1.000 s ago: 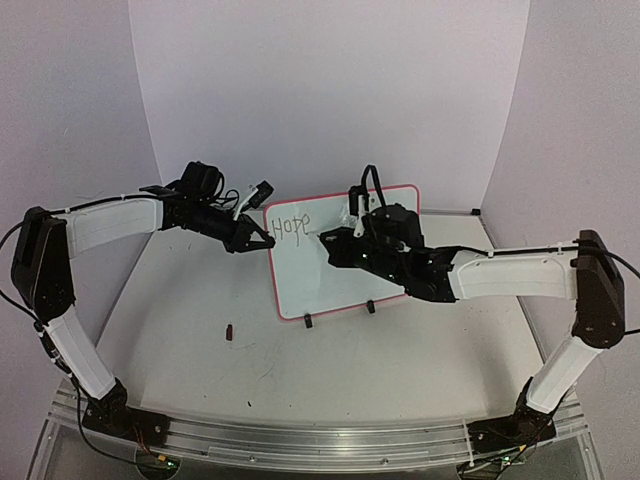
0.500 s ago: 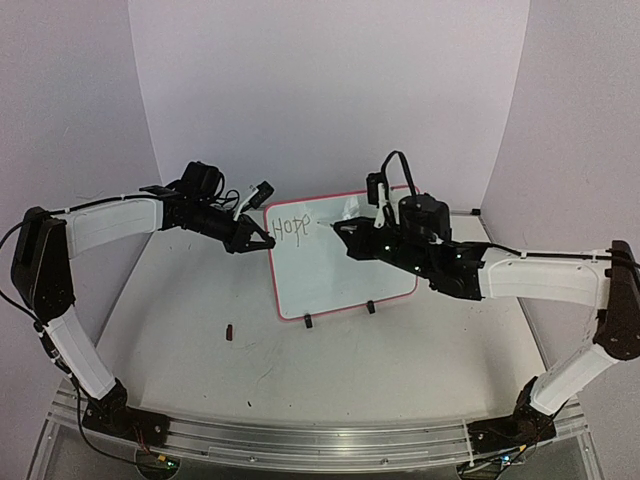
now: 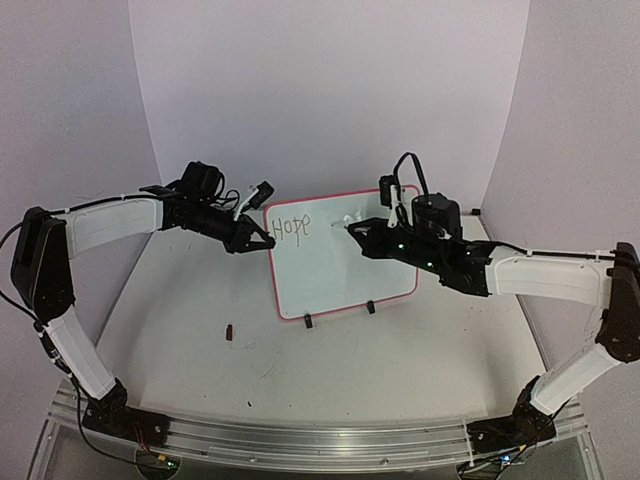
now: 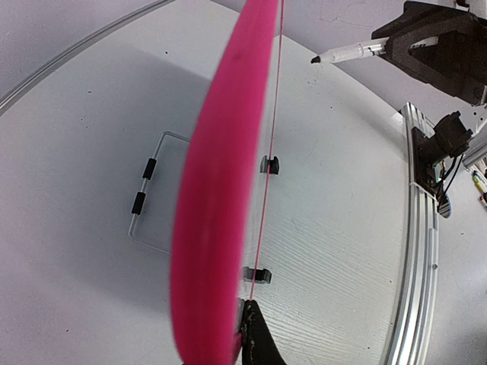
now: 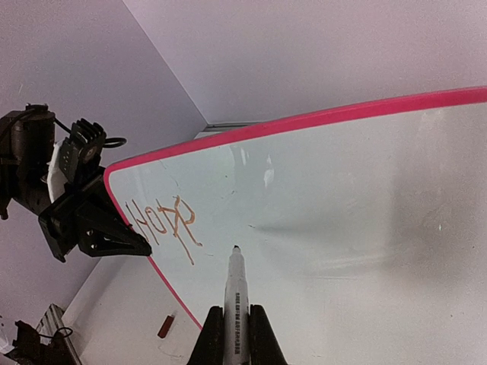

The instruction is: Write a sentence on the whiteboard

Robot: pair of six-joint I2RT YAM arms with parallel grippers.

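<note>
- Presently, the whiteboard (image 3: 340, 265) is seen upright on the desk (image 3: 380, 370), its left rim clamped by the left fingers (image 3: 258, 240).
- A marker (image 5: 234, 304) is gripped by the right fingers (image 5: 205, 342), its tip held near the board face (contact cannot be told).
- Of the sentence (image 3: 291, 225), only "Hopp" is written, top left.

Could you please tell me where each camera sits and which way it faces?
Top external: above, behind the bases, looking down on both arms and the small white rectangular board with red-pink rim.
Left wrist: sights along the board's edge; left gripper at bottom.
Right wrist: faces the board's front; right gripper holds a white marker.
Shared: both wrist views show board and marker.
</note>
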